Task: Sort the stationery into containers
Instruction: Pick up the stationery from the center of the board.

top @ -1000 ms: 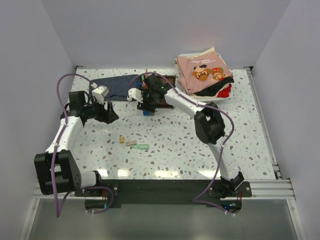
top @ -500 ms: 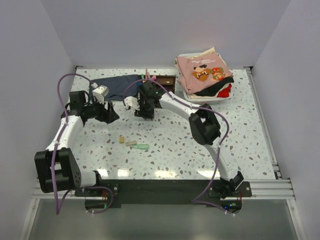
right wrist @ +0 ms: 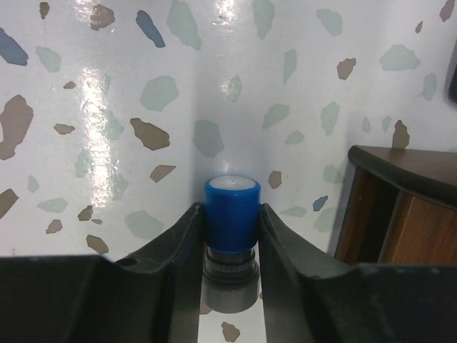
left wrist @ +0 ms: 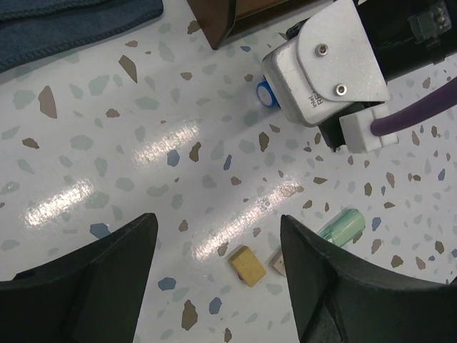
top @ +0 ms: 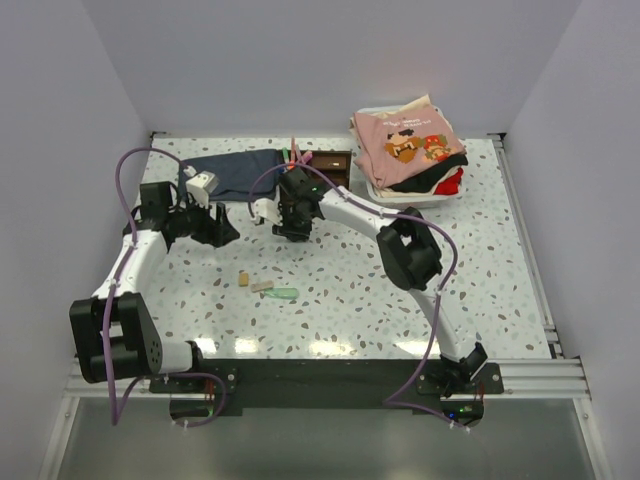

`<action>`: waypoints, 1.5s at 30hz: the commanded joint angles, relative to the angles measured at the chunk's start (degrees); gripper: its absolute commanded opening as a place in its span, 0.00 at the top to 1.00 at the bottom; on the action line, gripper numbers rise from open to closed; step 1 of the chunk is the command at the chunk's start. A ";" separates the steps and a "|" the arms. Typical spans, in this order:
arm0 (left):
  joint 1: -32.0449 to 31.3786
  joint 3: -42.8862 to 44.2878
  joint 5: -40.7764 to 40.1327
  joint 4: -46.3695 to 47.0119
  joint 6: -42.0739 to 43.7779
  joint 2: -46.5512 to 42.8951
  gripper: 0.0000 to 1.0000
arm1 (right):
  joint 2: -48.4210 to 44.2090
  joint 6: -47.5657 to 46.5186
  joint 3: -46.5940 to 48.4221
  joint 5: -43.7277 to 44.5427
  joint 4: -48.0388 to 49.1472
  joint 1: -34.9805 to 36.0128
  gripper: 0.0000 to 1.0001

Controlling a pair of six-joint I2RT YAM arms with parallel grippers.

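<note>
The tiny blue-capped bottle (right wrist: 231, 207) lies on its side on the table, just in front of the dark brown organiser (right wrist: 400, 207). My right gripper (right wrist: 230, 209) is shut on it, one finger pressed against each side of the cap. From above, the right gripper (top: 290, 230) sits in front of the organiser (top: 330, 160), which holds coloured pens (top: 296, 152). My left gripper (top: 225, 228) hangs open to the left. Seen from its wrist, the left gripper (left wrist: 218, 221) frames a tan eraser (left wrist: 247, 265), a pale eraser (left wrist: 277, 263) and a green piece (left wrist: 343, 225) on the table below.
A dark blue folded cloth (top: 235, 172) lies at the back left, behind the left gripper. A white bin of pink clothes (top: 410, 150) stands at the back right. The two erasers and the green piece lie together near the table's middle (top: 262, 286).
My right gripper shifted a little toward the near side by the organiser, and its jaws narrowed onto the blue-capped bottle. The left arm has not moved.
</note>
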 commanded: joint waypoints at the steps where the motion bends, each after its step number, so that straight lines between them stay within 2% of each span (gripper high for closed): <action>1: 0.32 1.62 2.05 2.19 -1.70 -0.28 0.26 | -6.04 4.73 -6.02 -2.33 4.57 -0.07 0.82; 2: 0.32 1.53 2.84 2.28 -1.79 -0.28 0.26 | -9.97 6.31 -8.04 -5.56 7.03 -0.59 0.85; 4: 0.23 0.57 4.94 4.11 -2.75 -0.72 0.26 | -15.35 13.94 -17.60 -11.19 19.66 -1.47 0.89; 5: 0.23 -1.52 8.00 5.61 -3.37 -1.33 0.26 | -17.63 17.28 -21.21 -17.39 24.67 -2.60 0.89; 6: 0.23 -3.02 9.60 7.36 -3.81 -1.86 0.26 | -22.18 25.49 -29.25 -19.98 37.08 -3.05 0.92; 9: -1.61 -8.39 12.07 15.54 -2.94 -3.45 0.25 | -25.65 39.75 -41.16 -24.20 59.61 -3.58 0.93; 12: -3.98 -5.51 13.12 13.29 4.43 -0.74 0.25 | -24.17 47.42 -42.16 -24.66 66.26 -3.67 0.93; 13: -4.60 -3.76 13.65 8.40 8.97 0.41 0.27 | -23.38 47.81 -42.16 -24.57 67.25 -3.58 0.93; 16: -6.62 1.35 13.48 3.61 13.14 4.10 0.29 | -22.49 49.48 -42.69 -25.10 71.99 -3.76 0.94; 20: -10.48 2.76 11.29 5.53 11.31 5.86 0.30 | -20.74 53.17 -45.67 -23.87 84.11 -4.02 0.92; 21: -10.75 2.94 11.02 6.23 10.43 5.95 0.31 | -20.13 54.39 -47.24 -23.70 90.14 -4.11 0.91; 25: -10.93 3.73 10.49 8.52 9.10 6.83 0.32 | -15.65 57.56 -48.66 -20.18 101.95 -3.85 0.91; 27: -10.93 4.78 11.19 8.79 10.07 8.06 0.33 | -13.09 58.00 -47.71 -20.61 106.26 -3.76 0.90; 34: -10.93 10.93 14.71 4.39 12.62 12.81 0.40 | -10.80 53.44 -44.71 -22.02 108.74 -3.58 0.89; 40: -11.54 13.39 15.59 0.62 11.40 19.39 0.45 | -11.15 50.72 -48.75 -21.23 113.04 -3.06 0.90; 45: -12.51 15.15 16.82 1.05 8.59 22.39 0.50 | -11.85 48.52 -51.48 -21.50 114.72 -2.70 0.90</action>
